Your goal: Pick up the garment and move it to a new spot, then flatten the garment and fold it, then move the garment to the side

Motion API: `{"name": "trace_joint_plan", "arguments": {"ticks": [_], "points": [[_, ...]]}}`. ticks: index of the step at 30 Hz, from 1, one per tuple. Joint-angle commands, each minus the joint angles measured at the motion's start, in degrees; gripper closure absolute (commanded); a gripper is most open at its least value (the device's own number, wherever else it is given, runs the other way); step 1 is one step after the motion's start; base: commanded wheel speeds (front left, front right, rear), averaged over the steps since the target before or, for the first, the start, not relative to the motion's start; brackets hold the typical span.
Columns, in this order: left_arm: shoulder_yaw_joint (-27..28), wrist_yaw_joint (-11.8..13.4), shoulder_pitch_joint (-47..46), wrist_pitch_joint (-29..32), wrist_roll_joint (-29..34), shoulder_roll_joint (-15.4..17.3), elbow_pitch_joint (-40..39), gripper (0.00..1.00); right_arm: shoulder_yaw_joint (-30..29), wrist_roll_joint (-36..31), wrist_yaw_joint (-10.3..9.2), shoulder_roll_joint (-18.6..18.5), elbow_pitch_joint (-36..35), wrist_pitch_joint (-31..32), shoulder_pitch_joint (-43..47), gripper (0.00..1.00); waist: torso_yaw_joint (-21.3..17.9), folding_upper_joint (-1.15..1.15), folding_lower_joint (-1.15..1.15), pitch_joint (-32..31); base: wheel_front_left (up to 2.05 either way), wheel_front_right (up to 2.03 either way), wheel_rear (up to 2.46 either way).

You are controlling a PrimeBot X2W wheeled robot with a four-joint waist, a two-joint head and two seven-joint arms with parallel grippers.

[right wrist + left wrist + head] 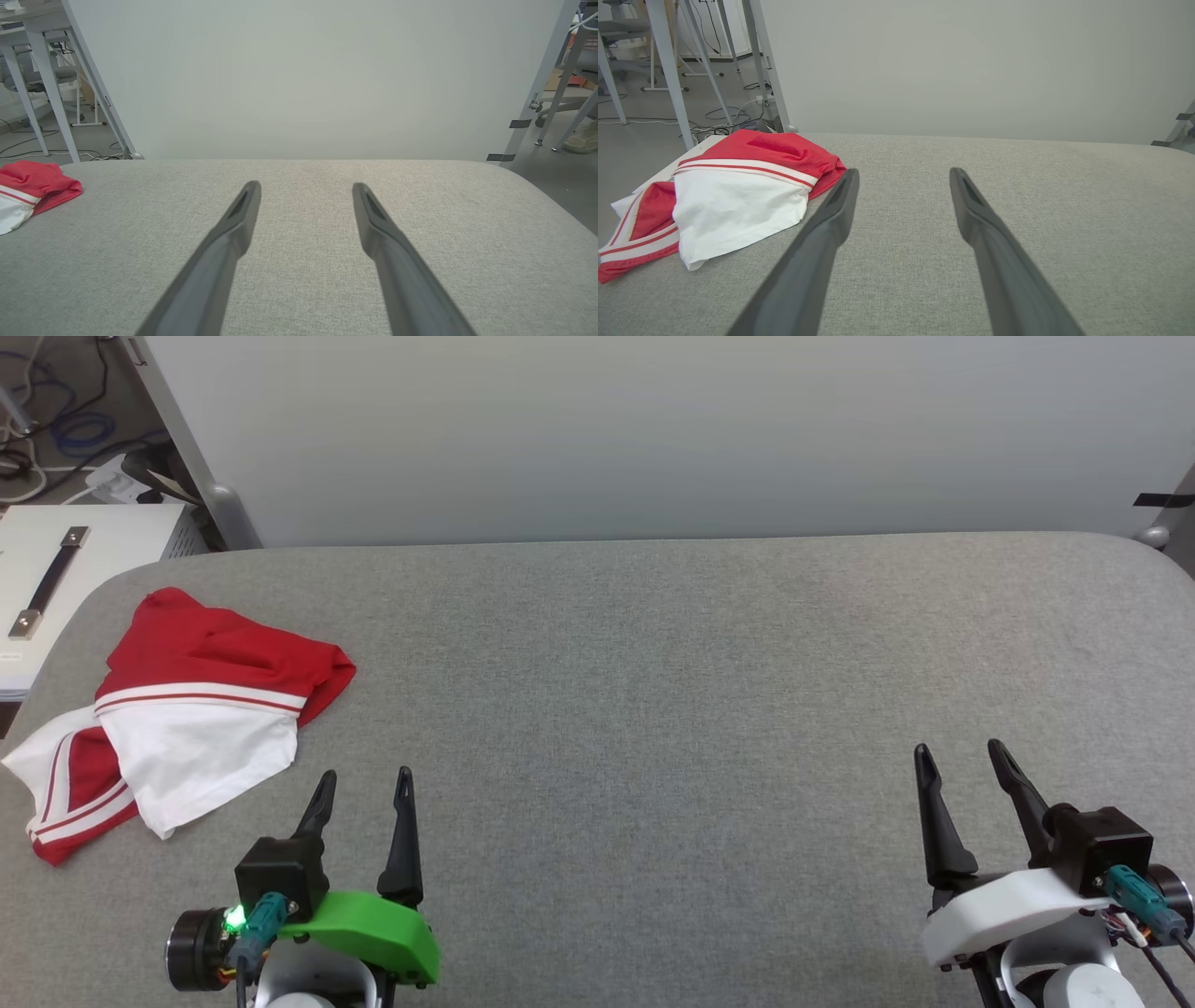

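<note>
Empty, the left gripper [365, 773] and right gripper [959, 747] gape wide. The garment [187, 709] bunches at the table [653, 709] edge; a clumsy grab could push it off.

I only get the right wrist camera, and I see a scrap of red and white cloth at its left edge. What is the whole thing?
Observer: The garment, crumpled in a heap near the table's left edge, a white part with striped trim lying on top.
Operator: Is the other claw holding it?
Observer: No. The left gripper is open and apart from it, on the near side, with nothing between its fingers.
Operator: What's past the table there?
Observer: A white case with a dark handle, beside the table's left corner.
</note>
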Motion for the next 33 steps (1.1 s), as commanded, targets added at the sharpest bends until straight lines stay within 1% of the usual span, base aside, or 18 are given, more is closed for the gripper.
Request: {"name": "trace_joint_plan", "arguments": {"ticks": [1,26,33], "points": [[-0.09,-0.27,0.17,-0.66,-0.82,-0.14,0.33,0.0,-0.09,0.66,-0.03,0.08,0.26,-0.7,0.36,0.0,0.04,0.0,0.0,0.02,0.0,0.0,0.0],[-1.3,-0.38,0.21,-3.61,-2.13,-0.19,2.61,0.0,-0.23,2.42,-0.04,0.12,3.24,-3.6,0.3,0.0,0.47,0.0,0.0,0.08,0.0,0.0,0.0],[-1.56,-0.53,0.03,-4.45,-2.55,-0.2,3.08,0.0,-0.2,2.78,-0.04,0.12,4.01,-4.44,0.39,0.0,1.25,0.0,0.0,0.48,0.0,0.0,0.0]]}}
